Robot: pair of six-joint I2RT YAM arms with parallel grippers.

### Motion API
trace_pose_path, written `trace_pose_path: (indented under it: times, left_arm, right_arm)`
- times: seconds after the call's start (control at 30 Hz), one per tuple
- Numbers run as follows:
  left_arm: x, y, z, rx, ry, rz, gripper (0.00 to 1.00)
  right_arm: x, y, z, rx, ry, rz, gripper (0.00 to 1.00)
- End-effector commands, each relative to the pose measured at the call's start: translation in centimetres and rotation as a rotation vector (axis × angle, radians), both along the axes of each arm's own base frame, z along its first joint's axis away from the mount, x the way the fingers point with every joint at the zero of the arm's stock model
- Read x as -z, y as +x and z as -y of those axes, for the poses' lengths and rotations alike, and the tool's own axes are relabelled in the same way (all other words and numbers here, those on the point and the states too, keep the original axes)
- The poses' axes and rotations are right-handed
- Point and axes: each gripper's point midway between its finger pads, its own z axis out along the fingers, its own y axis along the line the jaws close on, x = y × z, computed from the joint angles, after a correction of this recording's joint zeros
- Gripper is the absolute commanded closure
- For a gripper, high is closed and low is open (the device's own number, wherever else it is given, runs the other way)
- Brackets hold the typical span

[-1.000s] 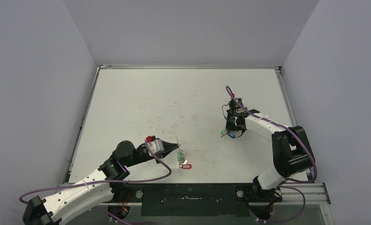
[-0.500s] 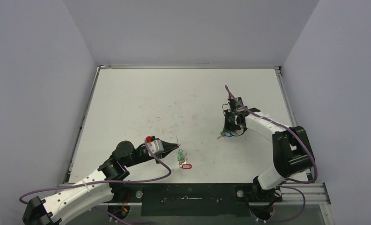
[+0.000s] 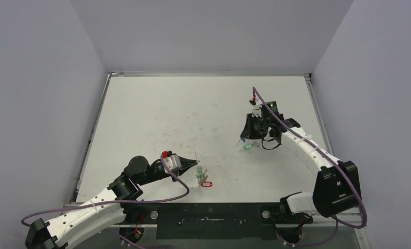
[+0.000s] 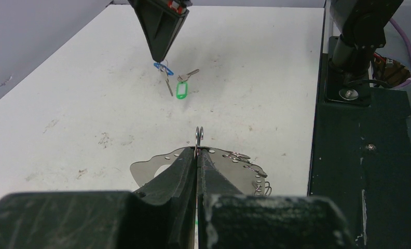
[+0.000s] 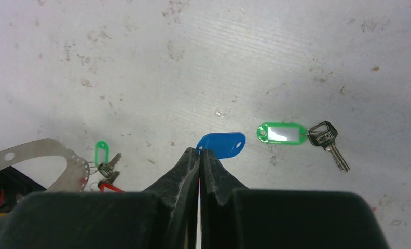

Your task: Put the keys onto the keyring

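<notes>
Clamped shut with the left hand [image 4: 197,153] on one wire loop [image 4: 199,136] of the keyring [image 4: 229,165], probably to steady it for threading. Pinched in the closed right hand [image 5: 199,153]: blue-tagged key [image 5: 221,144], raised over the desk [image 5: 297,52], well apart from the keyring. Lying nearby: green-tagged key [image 5: 281,133].

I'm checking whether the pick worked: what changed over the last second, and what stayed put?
The right gripper closed on the blue-tagged key and lifted it off the table, leaving the green-tagged key lying there. The left gripper, shut on the keyring, has not moved.
</notes>
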Motion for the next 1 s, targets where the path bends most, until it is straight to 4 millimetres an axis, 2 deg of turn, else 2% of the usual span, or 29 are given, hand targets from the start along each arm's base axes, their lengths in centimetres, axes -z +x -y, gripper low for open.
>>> trace_pose_path:
  times: [0.0,0.2,0.33,0.5,0.67,0.87,0.97]
  left_arm:
    - [-4.0,0.2,0.1,-0.003,-0.068,0.071,1.0]
    - [-3.7,0.2,0.3,0.002,-0.056,0.063,1.0]
    - [-3.5,0.2,0.4,0.007,-0.054,0.05,1.0]
    - [-3.4,0.3,0.5,0.008,-0.051,0.046,1.0]
    - [-3.3,0.2,0.7,0.013,-0.048,0.039,1.0]
    - [-3.8,0.5,0.7,-0.005,-0.087,0.021,1.0]
    - [-4.1,0.5,0.8,-0.006,-0.108,0.009,1.0]
  right_arm:
    - [-6.5,0.9,-1.2,-0.071,0.076,0.192,1.0]
    - [-10.8,0.6,-1.2,-0.089,0.12,0.339,1.0]
    - [-12.3,-0.2,-1.6,-0.135,0.144,0.37,1.0]
    - [-12.1,-1.5,-2.8,-0.246,0.188,0.371,1.0]
    - [-11.2,-3.2,-5.0,-0.368,0.212,0.35,1.0]
    - [-11.4,-5.7,-8.3,-0.527,0.205,0.399,1.0]
    - [-11.6,-6.6,-9.3,-0.585,0.212,0.416,1.0]
